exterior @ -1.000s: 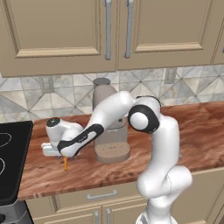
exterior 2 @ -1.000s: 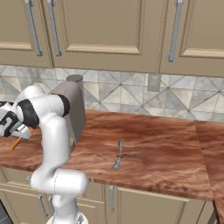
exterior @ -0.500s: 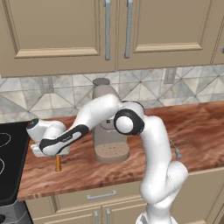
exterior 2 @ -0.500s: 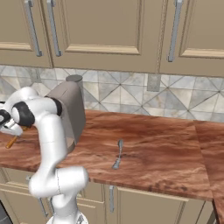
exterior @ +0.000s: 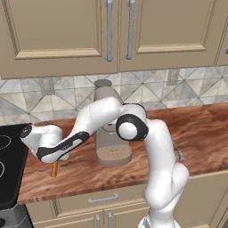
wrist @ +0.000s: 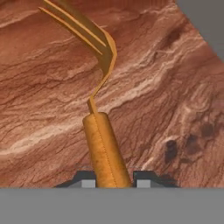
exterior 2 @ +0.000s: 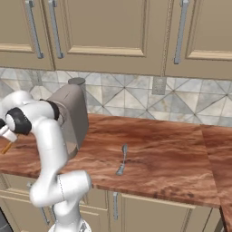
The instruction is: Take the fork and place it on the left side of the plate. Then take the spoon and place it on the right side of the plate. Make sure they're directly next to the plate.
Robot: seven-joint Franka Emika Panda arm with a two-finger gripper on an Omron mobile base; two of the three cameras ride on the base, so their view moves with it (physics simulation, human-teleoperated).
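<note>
Orange fork (wrist: 101, 109) between end effector (wrist: 114, 178) fingers

Two base cameras looked forward-down from behind arm, sharing brown counter (exterior: 209, 133) and coffee machine (exterior 2: 72, 113); hand camera sat close above counter.

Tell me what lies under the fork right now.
Under the fork, the hand view shows bare reddish-brown countertop past its tines. The claw grips the handle, and the strip of counter directly beneath handle and fingertips is covered, so contact there can't be judged.
</note>
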